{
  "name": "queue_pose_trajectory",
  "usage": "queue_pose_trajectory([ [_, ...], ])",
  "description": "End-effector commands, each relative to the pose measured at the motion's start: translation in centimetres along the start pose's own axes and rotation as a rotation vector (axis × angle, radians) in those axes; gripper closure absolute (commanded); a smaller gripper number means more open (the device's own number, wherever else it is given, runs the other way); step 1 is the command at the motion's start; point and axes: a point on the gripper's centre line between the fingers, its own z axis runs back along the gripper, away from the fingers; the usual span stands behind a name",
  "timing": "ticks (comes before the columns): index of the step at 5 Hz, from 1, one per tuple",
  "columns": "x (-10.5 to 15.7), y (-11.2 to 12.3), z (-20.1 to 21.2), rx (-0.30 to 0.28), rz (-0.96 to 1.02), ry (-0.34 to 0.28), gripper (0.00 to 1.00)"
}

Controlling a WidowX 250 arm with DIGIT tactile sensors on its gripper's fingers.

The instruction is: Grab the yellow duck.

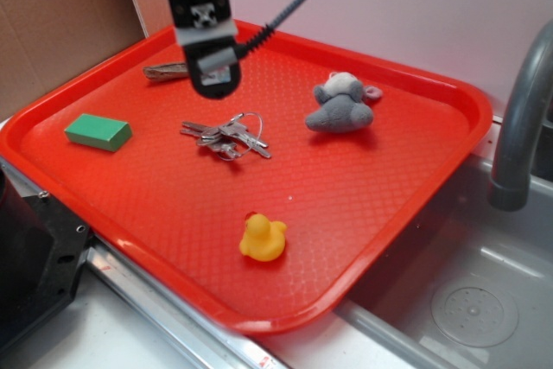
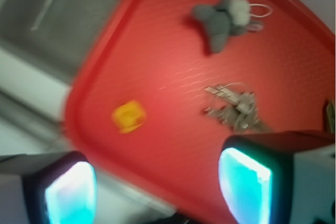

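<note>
While fingers (image 2: 157,187) gape: 1 yellow duck (image 1: 263,238), 1 plush (image 1: 342,104), 1 key bunch (image 1: 226,136).

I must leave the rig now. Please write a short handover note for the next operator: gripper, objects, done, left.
Gripper: open, empty, raised over the far side of the red plastic tray, above the bunch of metal keys.
Small glossy yellow rubber duck: sits near the tray's front edge, untouched, clear of the keys and the grey plush toy.
Done: nothing grasped.
Left: move over the duck, lower, close, lift.
</note>
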Motion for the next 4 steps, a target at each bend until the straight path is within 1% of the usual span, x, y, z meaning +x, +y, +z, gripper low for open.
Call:
queue_pose_trajectory([
  [1,-1.3,4.7,-9.0,0.059,0.007,0.051,0.0],
  [2,-1.2,3.6,-9.4,0.04,-0.007,0.05,0.0],
  [4,-1.2,3.6,-9.4,0.04,-0.007,0.05,0.0],
])
